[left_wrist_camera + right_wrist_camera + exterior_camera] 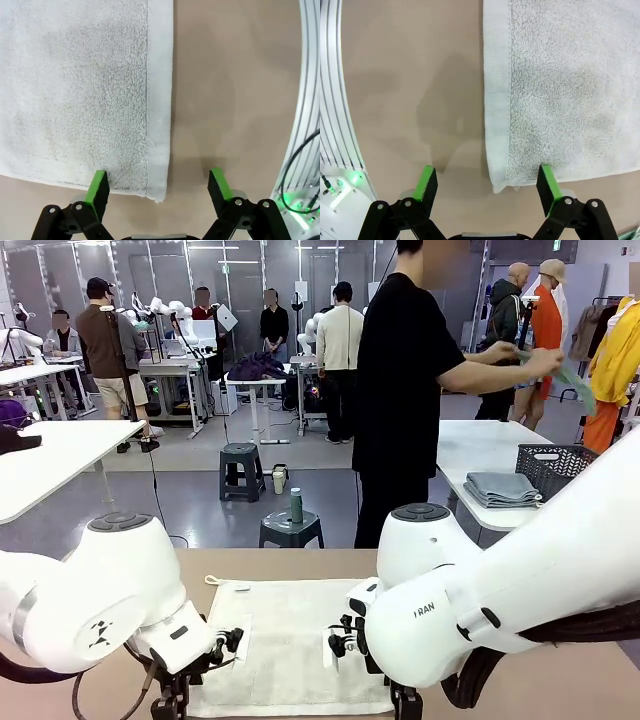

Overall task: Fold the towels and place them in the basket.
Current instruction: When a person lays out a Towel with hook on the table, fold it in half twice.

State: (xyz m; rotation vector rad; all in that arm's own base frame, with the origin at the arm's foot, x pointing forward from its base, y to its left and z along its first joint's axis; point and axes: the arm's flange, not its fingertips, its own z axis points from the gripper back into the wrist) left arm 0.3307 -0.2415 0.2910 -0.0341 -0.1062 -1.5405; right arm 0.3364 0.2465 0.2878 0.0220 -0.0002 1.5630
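**Both grippers spread wide over the cream towel's near corners**

Front view: a cream-white terry hand towel (pixel 290 640) lies flat on the tan table (pixel 280 562), between the two white arms. Across the table, a person in black holds up a mint-green towel (pixel 575 380). A dark grey lattice-sided plastic basket (pixel 555 465) sits on a white side table (pixel 480 445), beside folded grey cloths (pixel 502 488).

Left wrist view: the left gripper (pixel 158 180) straddles one towel corner, jaws apart and holding nothing.

Right wrist view: the right gripper (pixel 487 176) straddles the other corner, jaws also apart and holding nothing.
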